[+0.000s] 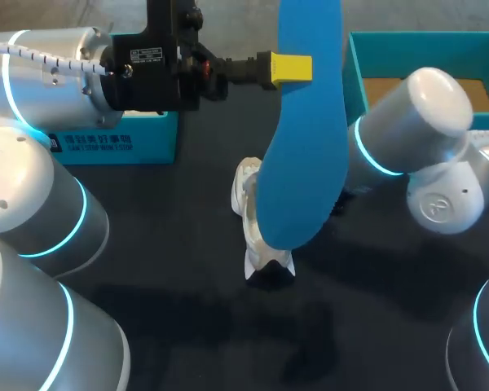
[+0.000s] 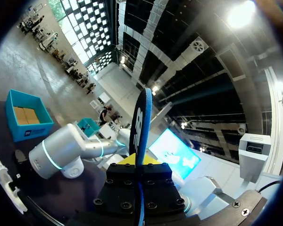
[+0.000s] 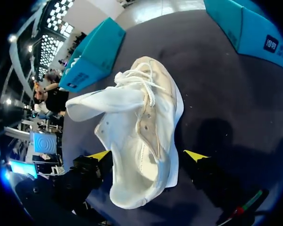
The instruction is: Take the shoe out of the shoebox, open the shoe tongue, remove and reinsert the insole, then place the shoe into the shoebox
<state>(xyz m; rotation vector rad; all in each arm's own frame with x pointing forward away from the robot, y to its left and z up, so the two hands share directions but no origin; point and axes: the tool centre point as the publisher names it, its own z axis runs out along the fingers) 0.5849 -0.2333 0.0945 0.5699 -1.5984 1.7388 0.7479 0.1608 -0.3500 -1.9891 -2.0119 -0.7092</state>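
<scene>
My left gripper point(image 1: 287, 69) is raised high above the table, shut on a blue insole point(image 1: 306, 138) that hangs down in front of the head view. In the left wrist view the insole point(image 2: 142, 117) stands edge-on between the closed yellow tips point(image 2: 137, 160). A white shoe point(image 1: 253, 220) lies on the dark table below, tongue pulled out. In the right wrist view the shoe point(image 3: 141, 127) has its heel between the wide-open fingers of my right gripper point(image 3: 147, 155), a gap showing on each side. In the head view the insole hides that gripper; my right arm point(image 1: 407, 122) comes in from the right.
A teal shoebox point(image 1: 354, 73) with brown cardboard inside stands at the back right. Another teal box part point(image 1: 114, 142) sits at the back left beneath my left arm. Teal box walls point(image 3: 92, 56) lie ahead of the shoe in the right wrist view.
</scene>
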